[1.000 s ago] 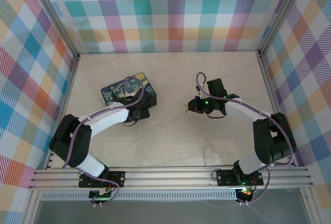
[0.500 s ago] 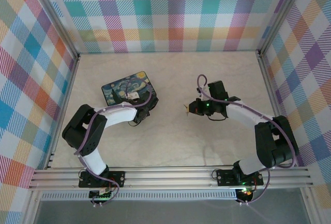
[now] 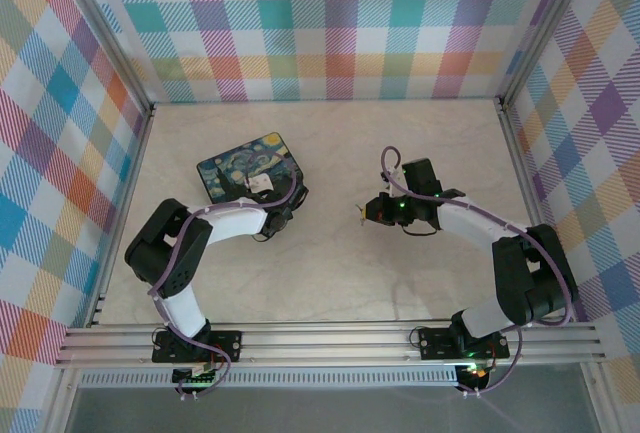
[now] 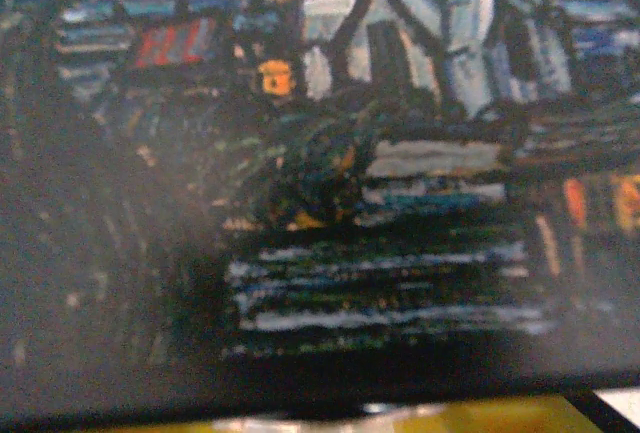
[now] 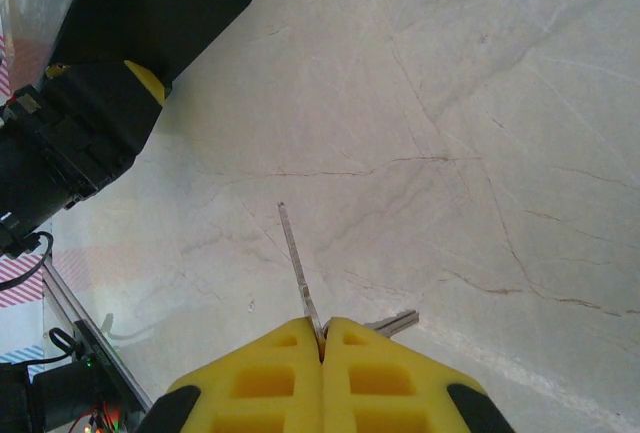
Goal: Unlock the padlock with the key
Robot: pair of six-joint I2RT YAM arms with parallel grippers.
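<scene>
**Holding one key beside one painted box**

Seen from above, two robot arms reached over a pale marbled table (image 3: 400, 143) walled on three sides with pastel plaid. One dark rectangular box (image 3: 248, 166), its lid painted in swirling blue and yellow, lay left of centre in the frame.

The left gripper (image 3: 287, 203) sat at the box's lower right corner, touching it or just beside it. Whether its jaws were open or closed could not be told. The left wrist camera sat very close to the box, giving a blurred view of the painted houses on it, with a strip of yellow along the bottom edge.

The right gripper (image 3: 366, 211) hovered right of centre, well apart from the box and pointing toward it. In the right wrist view, its two yellow pads (image 5: 270, 373) were pressed together at the bottom of the frame, clamping one key (image 5: 296, 263). A thin silvery blade rose from the seam between the pads, leaning toward the upper left. One short silvery piece stuck out to the right of the seam.

The padlock was too small to tell apart from the box and the left gripper at that corner.
</scene>
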